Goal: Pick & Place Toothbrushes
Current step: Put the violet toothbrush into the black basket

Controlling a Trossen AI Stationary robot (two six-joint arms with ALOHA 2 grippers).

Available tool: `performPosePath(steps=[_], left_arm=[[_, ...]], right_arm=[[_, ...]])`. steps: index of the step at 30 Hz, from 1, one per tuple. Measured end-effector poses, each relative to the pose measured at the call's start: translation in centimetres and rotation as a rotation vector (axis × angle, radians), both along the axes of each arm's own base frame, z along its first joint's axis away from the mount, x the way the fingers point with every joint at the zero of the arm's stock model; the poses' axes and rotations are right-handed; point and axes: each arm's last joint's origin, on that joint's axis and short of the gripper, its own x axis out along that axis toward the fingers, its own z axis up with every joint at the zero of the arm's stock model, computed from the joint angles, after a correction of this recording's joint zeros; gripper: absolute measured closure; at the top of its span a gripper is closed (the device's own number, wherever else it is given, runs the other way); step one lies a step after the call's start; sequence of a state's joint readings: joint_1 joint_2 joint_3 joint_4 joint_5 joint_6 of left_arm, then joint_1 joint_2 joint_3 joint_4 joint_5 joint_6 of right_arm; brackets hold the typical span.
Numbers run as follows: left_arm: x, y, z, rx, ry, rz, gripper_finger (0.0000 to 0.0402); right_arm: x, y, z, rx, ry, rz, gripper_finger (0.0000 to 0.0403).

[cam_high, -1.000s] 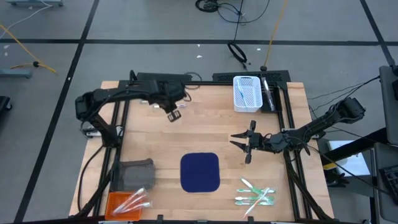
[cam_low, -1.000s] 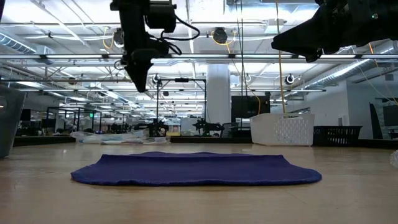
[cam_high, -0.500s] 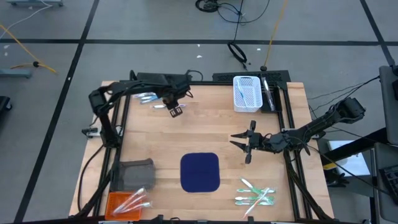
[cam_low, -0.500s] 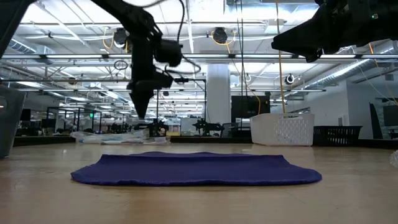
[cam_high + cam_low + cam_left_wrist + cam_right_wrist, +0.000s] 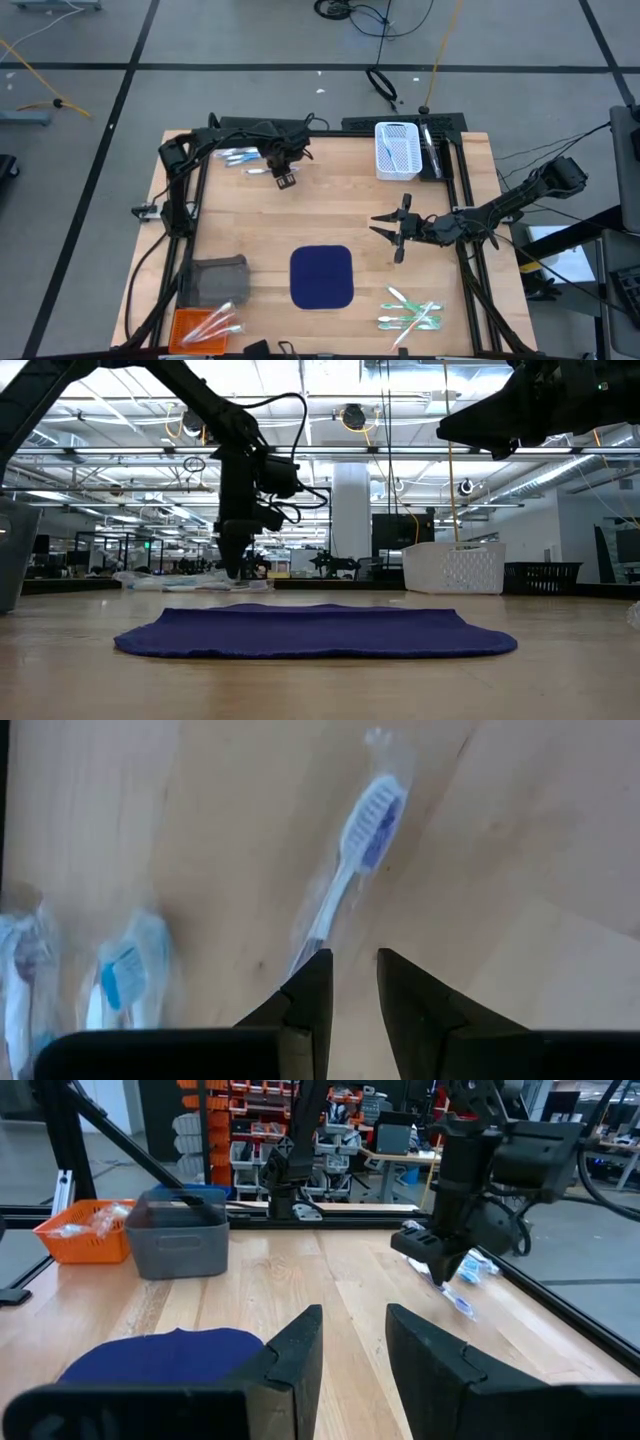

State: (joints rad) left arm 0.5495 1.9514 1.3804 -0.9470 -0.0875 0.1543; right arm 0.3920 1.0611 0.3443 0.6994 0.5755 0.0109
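Several blue-and-white toothbrushes in clear wrappers lie flat on the wood at the table's far left. One single toothbrush lies apart from them toward the right. My left gripper points straight down just above this one's handle end, its fingers a narrow gap apart with nothing between them. In the right wrist view the left gripper hangs a little above that toothbrush. More toothbrushes lie at the near right. My right gripper waits open and level at mid right.
A navy mat lies flat at near centre. A white basket stands at the far right. A grey bin and an orange bin with wrapped toothbrushes stand at the near left. Bare wood lies between the mat and my left gripper.
My left gripper has come down from well above the table to just over the wood by the far-left toothbrushes, while its arm has swung toward the table's right. The gap between its fingers looks the same.
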Motion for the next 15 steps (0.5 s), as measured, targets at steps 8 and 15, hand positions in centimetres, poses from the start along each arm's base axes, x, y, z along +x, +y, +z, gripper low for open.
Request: performPosePath(steps=[8, 15], left_arm=[[0.13, 0.10, 0.01, 0.001, -0.017, -0.020, 0.0318], [0.20, 0.17, 0.01, 0.006, -0.027, -0.007, 0.0318]], right_arm=[[0.00, 0.00, 0.00, -0.004, 0.001, 0.000, 0.0298], [0.00, 0.00, -0.01, -0.004, 0.001, 0.000, 0.0298]])
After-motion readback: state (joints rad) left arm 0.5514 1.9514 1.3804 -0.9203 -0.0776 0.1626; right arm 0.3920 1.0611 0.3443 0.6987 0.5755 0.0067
